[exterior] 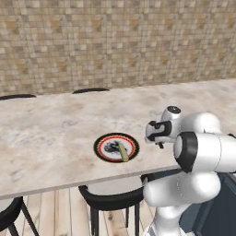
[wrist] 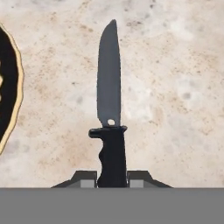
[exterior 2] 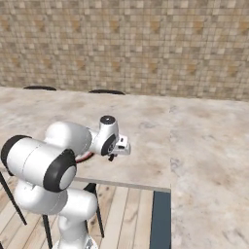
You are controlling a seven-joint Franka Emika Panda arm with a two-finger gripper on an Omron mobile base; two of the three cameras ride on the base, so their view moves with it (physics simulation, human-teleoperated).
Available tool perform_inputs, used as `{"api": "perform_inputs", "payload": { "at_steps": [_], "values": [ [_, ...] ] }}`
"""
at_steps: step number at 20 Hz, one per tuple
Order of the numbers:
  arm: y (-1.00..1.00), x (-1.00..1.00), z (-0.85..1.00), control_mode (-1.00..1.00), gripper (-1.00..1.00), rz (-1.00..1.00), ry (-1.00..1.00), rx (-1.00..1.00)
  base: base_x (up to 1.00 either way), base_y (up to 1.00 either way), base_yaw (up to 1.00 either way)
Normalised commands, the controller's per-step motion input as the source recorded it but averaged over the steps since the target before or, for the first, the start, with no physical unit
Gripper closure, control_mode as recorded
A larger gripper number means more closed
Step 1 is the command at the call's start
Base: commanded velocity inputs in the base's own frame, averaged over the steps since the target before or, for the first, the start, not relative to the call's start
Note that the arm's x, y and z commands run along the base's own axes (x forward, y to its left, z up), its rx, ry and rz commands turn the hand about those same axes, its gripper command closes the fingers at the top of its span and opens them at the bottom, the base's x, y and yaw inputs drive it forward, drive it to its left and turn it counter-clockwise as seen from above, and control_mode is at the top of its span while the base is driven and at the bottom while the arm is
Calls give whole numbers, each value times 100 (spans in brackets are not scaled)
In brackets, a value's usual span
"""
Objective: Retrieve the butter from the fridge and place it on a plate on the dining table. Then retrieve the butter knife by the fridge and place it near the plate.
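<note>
left base view — plate: round plate point(exterior: 116, 147) lay on the dining table point(exterior: 55, 129), near its front edge.
left base view — butter: pale stick of butter point(exterior: 123, 152) rested on the plate, long axis running from about 11 to 5 o'clock, toward the plate's right half.
left base view — gripper: gripper point(exterior: 160, 144) hovered low over the table at about 3 o'clock from the plate, just beside its rim; jaw state hard to read from here.

right base view — gripper: gripper point(exterior 2: 113, 156) hung under the wrist above the table point(exterior 2: 194, 141), close to the front edge; a sliver of the plate's red ring point(exterior 2: 83, 156) peeked out at 9 o'clock from it, mostly hidden by the arm.

hand view — butter knife: butter knife point(wrist: 109, 109) clamped by its dark handle between the finger tips point(wrist: 89, 178), blade pointing to 12 o'clock, long axis straight across the gripper's line of sight.
hand view — grip: jaws narrow, pinched on the handle's end.
hand view — plate: black rim with pale edge point(wrist: 13, 87) sat at 9 o'clock from the blade, apart from it, bare tabletop between.

judgement — key relation: knife lay roughly parallel to the near plate rim, plate to its 9 o'clock; likely already near enough, so lowering and letting go here would seem to suit, with no drift toward the rim.
</note>
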Motion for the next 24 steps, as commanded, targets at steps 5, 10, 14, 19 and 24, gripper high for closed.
{"api": "perform_inputs", "payload": {
  "at_steps": [5,10,14,19,24],
  "values": [
    [2,19,-24,-100,100,-1,0,0,0,0,0],
    [3,20,-15,-100,100,0,0,0,0,0,0],
    [7,19,-7,-100,100,0,0,0,0,0,0],
    [12,16,-7,-100,100,0,0,0,0,0,0],
    [11,10,-6,-100,100,0,0,0,0,0,0]
  ]
}}
